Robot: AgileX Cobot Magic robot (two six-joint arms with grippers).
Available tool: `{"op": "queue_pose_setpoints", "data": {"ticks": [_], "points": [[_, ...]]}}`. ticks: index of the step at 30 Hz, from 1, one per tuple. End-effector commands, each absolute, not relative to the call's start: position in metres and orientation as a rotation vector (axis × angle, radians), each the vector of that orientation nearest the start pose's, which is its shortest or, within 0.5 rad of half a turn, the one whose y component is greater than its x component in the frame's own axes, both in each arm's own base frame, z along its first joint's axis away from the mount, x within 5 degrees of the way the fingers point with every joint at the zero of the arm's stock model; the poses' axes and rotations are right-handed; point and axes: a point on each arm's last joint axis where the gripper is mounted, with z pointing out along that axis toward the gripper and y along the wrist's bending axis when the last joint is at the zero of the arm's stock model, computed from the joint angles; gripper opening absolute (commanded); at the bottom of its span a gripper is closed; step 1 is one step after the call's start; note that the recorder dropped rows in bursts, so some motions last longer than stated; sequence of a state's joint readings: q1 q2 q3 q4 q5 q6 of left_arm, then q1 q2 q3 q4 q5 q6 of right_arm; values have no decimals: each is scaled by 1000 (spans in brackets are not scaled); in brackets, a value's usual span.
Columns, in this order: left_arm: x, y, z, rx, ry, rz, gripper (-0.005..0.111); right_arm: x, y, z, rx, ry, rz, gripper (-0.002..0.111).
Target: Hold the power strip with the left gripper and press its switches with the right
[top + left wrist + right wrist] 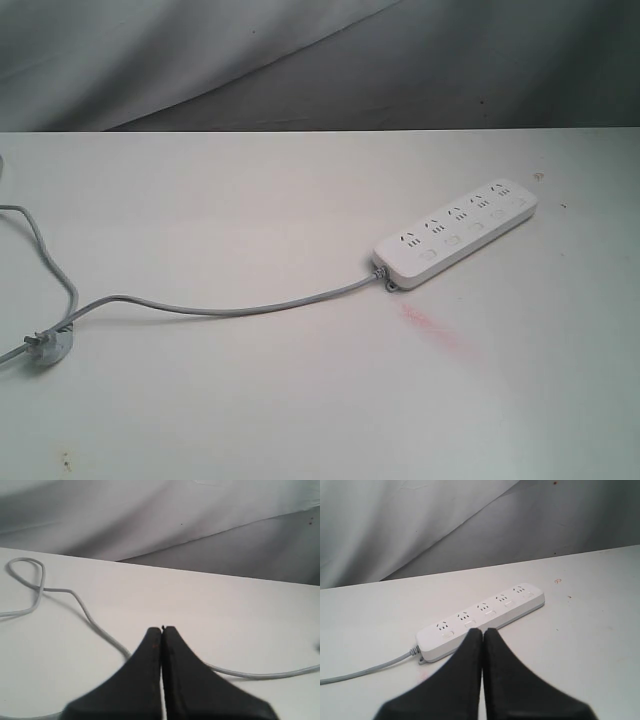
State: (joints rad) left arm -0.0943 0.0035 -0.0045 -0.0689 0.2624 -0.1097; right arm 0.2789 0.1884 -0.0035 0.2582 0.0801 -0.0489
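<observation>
A creased grey cloth (300, 60) hangs behind a plain white counter (250, 420). The power strip (455, 238) lies flat on the right side of the counter in the exterior view, set on a diagonal with its far end pointing away and to the right. Its row of switches (476, 227) runs along the nearer long edge. A thin grey cord (250, 303) leaves the strip's near end and trails left across the counter to a small grey plug (48, 345) by the left edge. A faint pink smear (430, 325) marks the counter just in front of the strip.

Neither arm shows in the exterior view. The left gripper (162, 630) has its jaws pressed together and holds nothing; its camera sees only loops of cord on bare counter. The right gripper (482, 631) is likewise closed and empty, with the strip ahead of it and not touched.

By my reading the task has not begun, and the approach is the step in hand. Next, the left arm probably has to cross toward the strip, open its jaws and clamp the bar, likely near the cord end, clear of the buttons. Only then should the right tip come down on a switch.
</observation>
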Motion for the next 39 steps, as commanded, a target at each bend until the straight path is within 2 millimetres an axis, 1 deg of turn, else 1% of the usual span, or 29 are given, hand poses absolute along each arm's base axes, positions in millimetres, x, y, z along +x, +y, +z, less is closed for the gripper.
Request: {"op": "queue_pose_setpoints", "data": {"ticks": [1,4,7,39], "points": [[56,-5,195,-28,1688,-162,0,67,21,195,-84,1755,369,0],[56,-5,202,1,1612,-139,0,67,21,195,-84,1755,369,0],[56,-5,203,-17,1595,-162,0,67,21,195,-84,1755,369,0],[56,-6,203,-13,1596,-162,0,67,21,195,-84,1755,369,0]]}}
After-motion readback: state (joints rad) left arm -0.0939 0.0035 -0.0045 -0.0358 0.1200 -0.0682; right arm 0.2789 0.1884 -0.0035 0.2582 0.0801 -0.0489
